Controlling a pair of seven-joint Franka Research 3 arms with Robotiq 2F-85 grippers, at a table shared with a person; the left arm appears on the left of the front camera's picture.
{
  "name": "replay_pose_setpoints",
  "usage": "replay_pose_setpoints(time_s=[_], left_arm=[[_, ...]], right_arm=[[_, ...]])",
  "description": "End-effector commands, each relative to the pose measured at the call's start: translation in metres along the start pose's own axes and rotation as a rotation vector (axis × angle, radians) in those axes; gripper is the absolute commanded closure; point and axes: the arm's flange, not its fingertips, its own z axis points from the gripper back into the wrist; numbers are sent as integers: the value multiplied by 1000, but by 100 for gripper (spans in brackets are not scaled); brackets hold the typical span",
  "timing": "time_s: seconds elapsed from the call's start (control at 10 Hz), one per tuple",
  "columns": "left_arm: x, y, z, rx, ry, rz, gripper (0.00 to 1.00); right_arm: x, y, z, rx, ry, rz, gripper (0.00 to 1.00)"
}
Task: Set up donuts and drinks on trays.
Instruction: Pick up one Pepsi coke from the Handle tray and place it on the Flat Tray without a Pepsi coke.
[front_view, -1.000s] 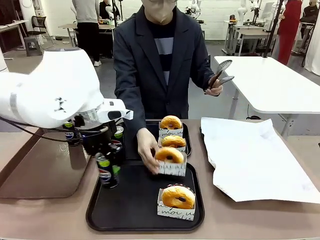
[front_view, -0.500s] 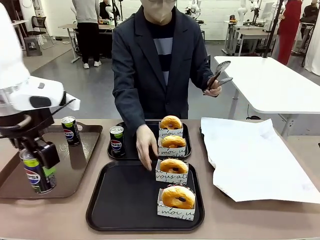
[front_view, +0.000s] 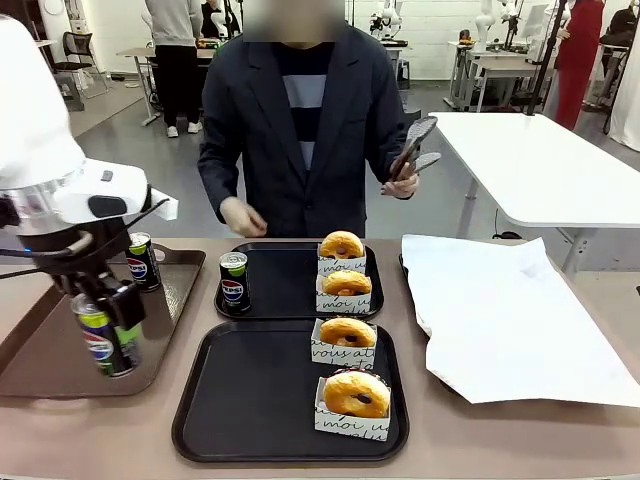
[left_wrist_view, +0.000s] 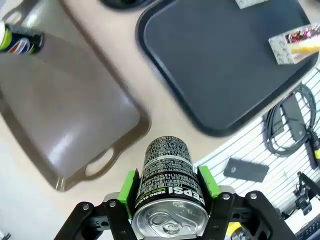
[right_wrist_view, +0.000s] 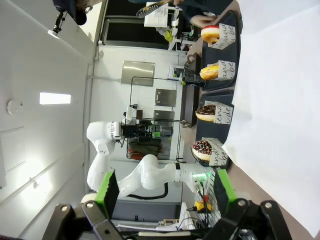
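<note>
My left gripper (front_view: 106, 322) is shut on a black Pepsi can (front_view: 103, 343), holding it tilted just above the brown tray (front_view: 50, 365). In the left wrist view the can (left_wrist_view: 169, 170) sits between the green pads (left_wrist_view: 129, 187). Another can (front_view: 141, 261) stands on the brown tray, and a third (front_view: 233, 281) on the far black tray (front_view: 285, 265). That tray also holds two sleeved donuts (front_view: 342, 246) (front_view: 347, 283). The near black tray (front_view: 250, 400) carries two more (front_view: 347, 333) (front_view: 358, 393). My right gripper (right_wrist_view: 165, 192) is open, holding nothing.
A large white paper sheet (front_view: 510, 310) covers the table's right side. The person stands at the far edge with black tongs (front_view: 415, 150) in one raised hand, the other hand (front_view: 240, 215) lifted off the table. The near tray's left half is bare.
My left gripper swung the can left from the near black tray to over the brown tray, then edged back right. The person's hand left the donut on the near tray and withdrew.
</note>
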Motion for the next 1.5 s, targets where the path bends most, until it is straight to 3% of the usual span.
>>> replay_pose_setpoints(time_s=[0.0,0.1,0.4,0.6,0.9,1.0,1.1,1.3,1.4], left_arm=[[51,-17,-25,-67,-83,-17,41],[74,-27,-41,-97,-110,-11,41],[105,-42,-80,-38,-139,25,41],[117,-49,-103,25,-91,31,41],[128,-52,-115,-1,-37,40,41],[128,-53,-115,-18,-29,43,32],[129,-50,-111,-20,-37,59,0],[125,-51,-100,-11,-53,77,0],[121,-50,-90,2,-70,85,8]], right_arm=[[0,0,0,13,-3,15,0],[0,0,0,13,-3,15,0],[0,0,0,13,-3,15,0],[0,0,0,13,-3,15,0],[0,0,0,13,-3,15,0],[0,0,0,13,-3,15,0],[0,0,0,13,-3,15,0],[0,0,0,13,-3,15,0],[0,0,0,13,-3,15,0]])
